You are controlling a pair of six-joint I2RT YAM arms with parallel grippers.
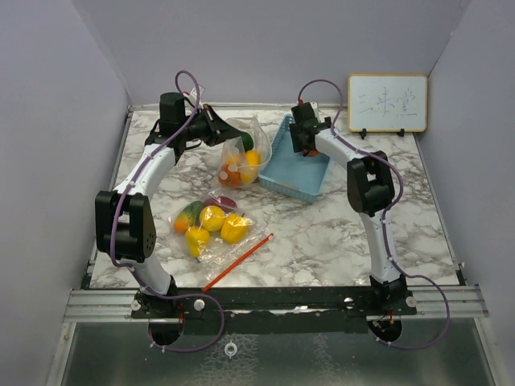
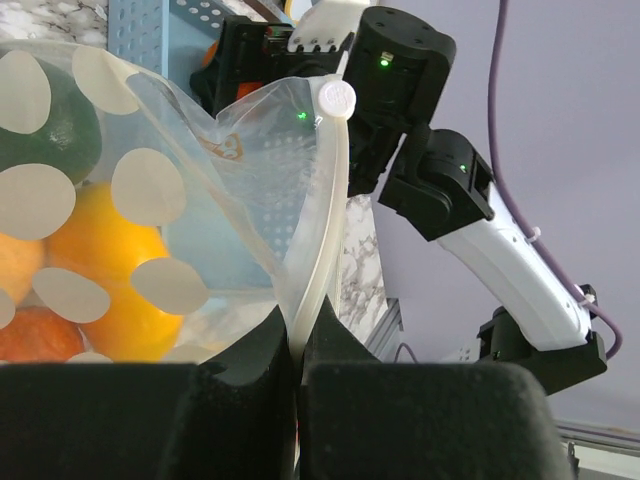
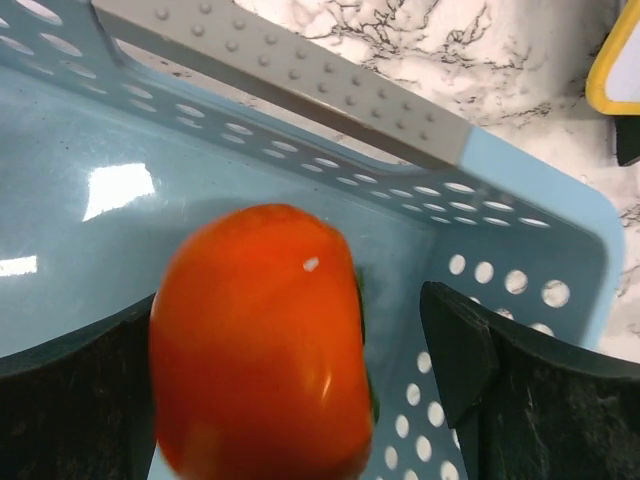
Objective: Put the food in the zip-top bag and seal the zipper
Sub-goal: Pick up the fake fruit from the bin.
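My left gripper (image 1: pixel 219 133) (image 2: pixel 297 340) is shut on the white zipper edge of a clear polka-dot zip-top bag (image 1: pixel 243 154) (image 2: pixel 215 190) and holds it up. Inside it are a yellow-orange fruit (image 2: pixel 105 265), a green one (image 2: pixel 50 130) and a reddish one (image 2: pixel 35 335). My right gripper (image 1: pixel 304 146) (image 3: pixel 290 350) is open inside the light blue basket (image 1: pixel 291 170) (image 3: pixel 250 170). A blurred orange-red toy fruit (image 3: pixel 260 370) lies between its jaws, against the left finger and apart from the right finger (image 3: pixel 465 345).
A second clear bag (image 1: pixel 211 225) lies flat at the front left with yellow, orange and green toys in it, its red zipper strip (image 1: pixel 239 261) beside it. A whiteboard (image 1: pixel 387 103) stands at the back right. The right arm (image 2: pixel 430 150) shows in the left wrist view.
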